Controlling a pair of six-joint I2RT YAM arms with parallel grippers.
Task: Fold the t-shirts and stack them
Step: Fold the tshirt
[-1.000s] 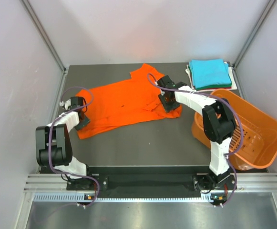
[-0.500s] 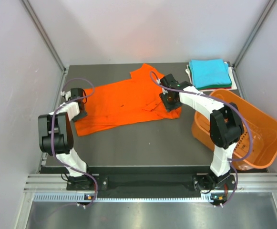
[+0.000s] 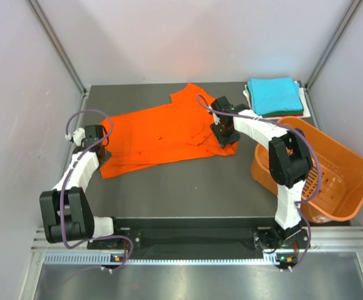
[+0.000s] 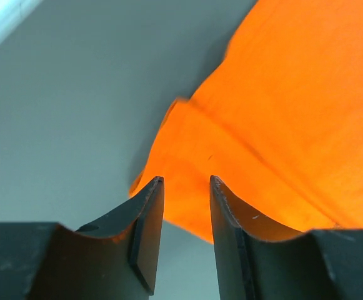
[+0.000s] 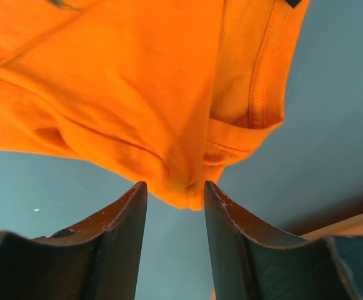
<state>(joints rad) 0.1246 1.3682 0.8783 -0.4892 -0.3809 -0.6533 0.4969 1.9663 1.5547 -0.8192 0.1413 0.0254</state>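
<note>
- Left gripper (image 4: 182, 187): jaws partly apart and empty, at the left edge of the orange shirt (image 3: 159, 132).
- Right gripper (image 5: 174, 187): also half open and empty, straddling the shirt's right corner.
- The shirt lies spread out mid-table (image 3: 187, 187); the folded pile (image 3: 275, 95) is upper right.
- Likely step: taking hold for a fold. Next, both must lower and close on the cloth.
</note>
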